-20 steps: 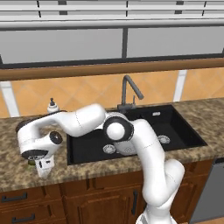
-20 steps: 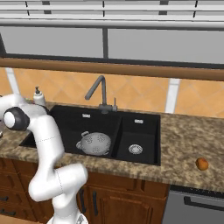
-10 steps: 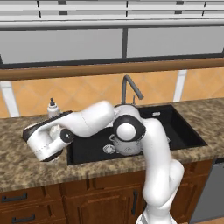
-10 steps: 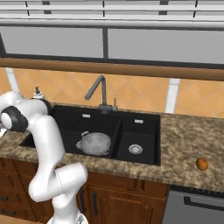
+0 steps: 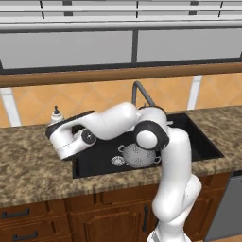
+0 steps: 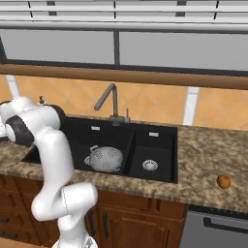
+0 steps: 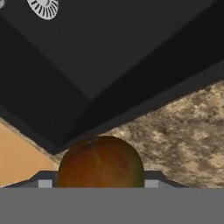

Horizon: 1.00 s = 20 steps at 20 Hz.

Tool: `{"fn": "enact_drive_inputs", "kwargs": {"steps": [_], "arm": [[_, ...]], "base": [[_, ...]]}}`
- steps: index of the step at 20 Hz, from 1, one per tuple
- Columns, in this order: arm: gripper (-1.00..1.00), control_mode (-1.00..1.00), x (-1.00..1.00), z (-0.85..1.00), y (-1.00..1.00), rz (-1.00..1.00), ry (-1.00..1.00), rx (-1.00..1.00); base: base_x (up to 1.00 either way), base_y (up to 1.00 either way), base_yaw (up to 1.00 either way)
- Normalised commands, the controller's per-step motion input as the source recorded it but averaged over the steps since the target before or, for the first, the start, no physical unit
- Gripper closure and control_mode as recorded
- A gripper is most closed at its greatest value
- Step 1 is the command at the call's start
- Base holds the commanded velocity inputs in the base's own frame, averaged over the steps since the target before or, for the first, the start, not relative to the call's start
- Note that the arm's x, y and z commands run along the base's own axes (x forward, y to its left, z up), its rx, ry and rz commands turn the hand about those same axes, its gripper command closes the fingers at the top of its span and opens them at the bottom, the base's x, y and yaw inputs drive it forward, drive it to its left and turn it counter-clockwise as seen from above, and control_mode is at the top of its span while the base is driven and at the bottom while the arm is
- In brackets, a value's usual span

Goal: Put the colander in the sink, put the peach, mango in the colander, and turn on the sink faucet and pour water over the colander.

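The gripper [image 7: 99,183] is clamped on the mango [image 7: 100,161] above the counter [image 7: 183,131] by the sink's [image 6: 162,138] left edge, while the colander [image 6: 104,159] sits in the left basin and the peach [image 6: 223,181] lies on the counter well to the right.

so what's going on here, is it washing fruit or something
Getting there. The colander already sits in the left basin of the sink, with no fruit in it. The arm is swung out to the left, and its end effector appears to be gripping the mango above the counter at the sink's edge. The peach lies on the counter to the right of the sink. No water runs from the faucet.
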Motion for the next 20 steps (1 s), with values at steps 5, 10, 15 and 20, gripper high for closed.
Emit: {"fn": "enact_drive_inputs", "kwargs": {"steps": [5, 10, 15, 20], "arm": [[1.00, -1.00, 0.42, 0.81, -0.32, -0.54, 0.41, -0.01], [1.00, -1.00, 0.05, 0.50, -0.50, -0.55, 0.43, -0.02], [1.00, -1.00, -0.03, 0.16, -0.44, -0.66, 0.10, -0.09], [1.00, -1.00, -0.38, 0.00, -0.03, -0.74, -0.10, -0.21]], "base": [[0.00, 0.00, 0.00], [0.00, 0.00, 0.00], [0.00, 0.00, 0.00], [0.00, 0.00, 0.00]]}}
